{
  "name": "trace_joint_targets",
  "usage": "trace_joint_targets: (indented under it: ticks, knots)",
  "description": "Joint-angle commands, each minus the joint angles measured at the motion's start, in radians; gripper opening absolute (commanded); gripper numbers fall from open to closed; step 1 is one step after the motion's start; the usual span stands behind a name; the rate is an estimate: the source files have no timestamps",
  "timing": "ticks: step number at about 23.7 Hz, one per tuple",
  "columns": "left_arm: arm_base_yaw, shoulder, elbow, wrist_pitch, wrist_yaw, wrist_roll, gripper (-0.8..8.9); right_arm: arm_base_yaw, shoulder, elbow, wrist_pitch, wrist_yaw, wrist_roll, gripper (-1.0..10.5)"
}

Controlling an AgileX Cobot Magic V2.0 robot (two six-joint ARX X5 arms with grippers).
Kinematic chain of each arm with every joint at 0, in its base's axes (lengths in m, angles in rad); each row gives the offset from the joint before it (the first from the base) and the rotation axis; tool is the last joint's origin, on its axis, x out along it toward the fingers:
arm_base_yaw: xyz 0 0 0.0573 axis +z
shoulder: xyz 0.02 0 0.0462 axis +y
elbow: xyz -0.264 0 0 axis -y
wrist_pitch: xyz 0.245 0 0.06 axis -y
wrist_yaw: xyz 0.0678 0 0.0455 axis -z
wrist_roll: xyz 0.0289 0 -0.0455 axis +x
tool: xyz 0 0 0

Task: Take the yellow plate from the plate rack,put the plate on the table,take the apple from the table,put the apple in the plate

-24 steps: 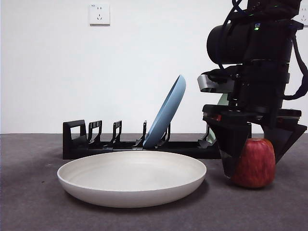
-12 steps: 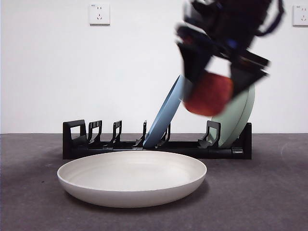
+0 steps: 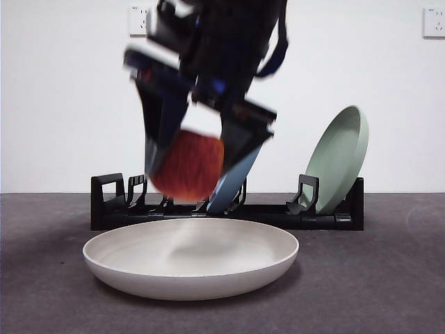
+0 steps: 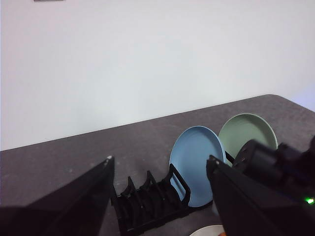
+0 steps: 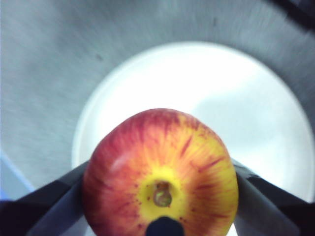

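Observation:
The red apple point(image 3: 186, 165) hangs in the air above the left half of the cream yellow plate point(image 3: 188, 277), which lies flat on the table point(image 3: 375, 285) in front of the black plate rack point(image 3: 111, 202). My right gripper point(image 3: 194, 171) is shut on the apple, one jaw on each side. From the right wrist view I look down past the apple point(image 5: 160, 172) in the right gripper point(image 5: 160, 194) onto the plate point(image 5: 236, 103). My left gripper point(image 4: 160, 160) is held high and open, empty, pointing forward, nearly level.
A blue plate point(image 3: 227, 193) leans in the middle of the rack, mostly behind the arm, and a pale green plate point(image 3: 338, 158) leans at its right end. Both plates, blue point(image 4: 197, 162) and green point(image 4: 248, 130), appear in the left wrist view beside the right arm point(image 4: 275, 162).
The right gripper lifted the apple off the table at the right, carried it up and leftward, and now holds it lower over the plate. The green plate has come into view.

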Motion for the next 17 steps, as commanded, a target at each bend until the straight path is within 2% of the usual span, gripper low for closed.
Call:
trace_joint_targets:
  ticks: [1, 4, 7, 13, 15, 17]
  knots:
    - [0.002, -0.001, -0.005, -0.007, -0.003, 0.011, 3.14, 0.003, 0.062, 0.002, 0.006, 0.003, 0.008, -0.1]
    - [0.002, -0.001, -0.005, -0.012, -0.003, 0.011, 3.14, 0.004, 0.120, 0.002, 0.002, 0.054, 0.005, 0.0]
    - [0.002, -0.001, -0.005, -0.023, -0.004, 0.011, 3.14, 0.004, 0.127, 0.002, 0.002, 0.051, 0.005, 0.3]
    - [0.002, -0.001, -0.005, -0.031, -0.004, 0.011, 3.14, 0.004, 0.127, 0.002, 0.001, 0.053, 0.005, 4.6]
    - [0.002, -0.001, -0.005, -0.032, -0.004, 0.011, 3.14, 0.004, 0.127, 0.002, 0.001, 0.054, 0.005, 5.2]
    - [0.002, -0.001, -0.005, -0.032, -0.004, 0.011, 3.14, 0.004, 0.127, 0.002, 0.001, 0.054, 0.005, 5.4]
